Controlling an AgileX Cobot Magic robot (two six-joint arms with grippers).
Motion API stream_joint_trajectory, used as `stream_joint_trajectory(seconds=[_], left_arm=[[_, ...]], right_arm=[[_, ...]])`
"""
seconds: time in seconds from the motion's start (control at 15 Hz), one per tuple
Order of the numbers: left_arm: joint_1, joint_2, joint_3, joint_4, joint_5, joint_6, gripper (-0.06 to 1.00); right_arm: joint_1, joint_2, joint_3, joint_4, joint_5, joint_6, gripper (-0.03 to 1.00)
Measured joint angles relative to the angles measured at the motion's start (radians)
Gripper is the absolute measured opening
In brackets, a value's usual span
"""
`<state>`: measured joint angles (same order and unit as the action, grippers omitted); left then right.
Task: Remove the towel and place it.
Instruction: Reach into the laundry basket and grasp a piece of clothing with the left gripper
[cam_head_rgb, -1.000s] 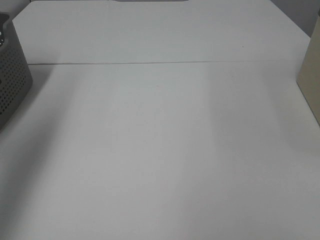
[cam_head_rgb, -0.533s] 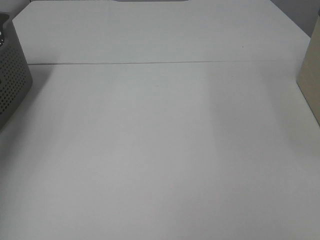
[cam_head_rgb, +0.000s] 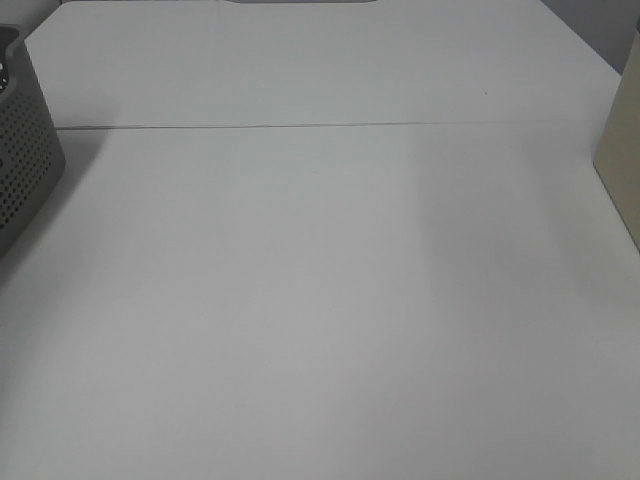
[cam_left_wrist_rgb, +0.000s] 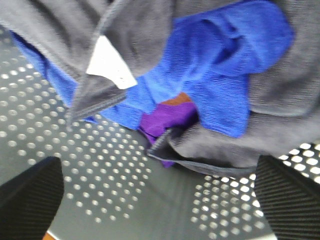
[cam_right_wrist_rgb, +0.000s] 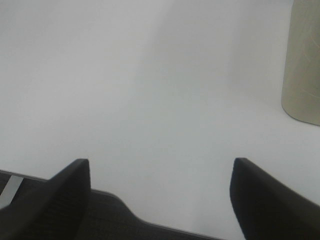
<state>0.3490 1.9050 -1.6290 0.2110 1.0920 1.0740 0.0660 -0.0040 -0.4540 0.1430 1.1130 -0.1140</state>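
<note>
**Descent into the basket: towel not yet gripped**

Exterior high view: nothing has shifted across the last second. The white table (cam_head_rgb: 320, 300) lies bare, the grey perforated basket (cam_head_rgb: 25, 170) sits at its left edge and a beige container (cam_head_rgb: 622, 150) at its right edge, all placed as before. Neither arm shows here.

Left wrist view: the left gripper (cam_left_wrist_rgb: 156, 190) moves inside the basket, its fingers (cam_left_wrist_rgb: 30, 200) spread wide with nothing between them. Beyond the fingertips lies the dark charcoal towel (cam_left_wrist_rgb: 145, 30), crumpled on top of a blue cloth (cam_left_wrist_rgb: 215, 65) and a purple cloth (cam_left_wrist_rgb: 167, 117), with a white label (cam_left_wrist_rgb: 111, 62) at one hem. It is all within the basket, and the fingers are not touching it.

Right wrist view: the right gripper (cam_right_wrist_rgb: 161, 170) is also spread wide and empty, hovering over bare table with the beige container off to one side.

With the left arm still moving in, the removal looks unstarted. I judge the left arm is descending to pinch only the dark fabric, not the coloured cloths under it.
</note>
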Motion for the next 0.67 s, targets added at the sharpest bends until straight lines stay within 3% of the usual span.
stream_joint_trajectory(seconds=[0.07, 0.2, 0.4, 0.67], left_arm=[[0.008, 0.023, -0.004, 0.007, -0.041, 0.016, 0.98], [0.009, 0.082, -0.07, 0.008, -0.028, 0.023, 0.98], [0.009, 0.213, -0.264, -0.06, 0.095, 0.023, 0.98], [0.01, 0.32, -0.365, -0.142, 0.112, 0.051, 0.97]], right_arm=[[0.0, 0.0, 0.0, 0.0, 0.0, 0.0, 0.75], [0.0, 0.0, 0.0, 0.0, 0.0, 0.0, 0.75], [0.0, 0.0, 0.0, 0.001, 0.0, 0.0, 0.75], [0.0, 0.0, 0.0, 0.005, 0.0, 0.0, 0.75]])
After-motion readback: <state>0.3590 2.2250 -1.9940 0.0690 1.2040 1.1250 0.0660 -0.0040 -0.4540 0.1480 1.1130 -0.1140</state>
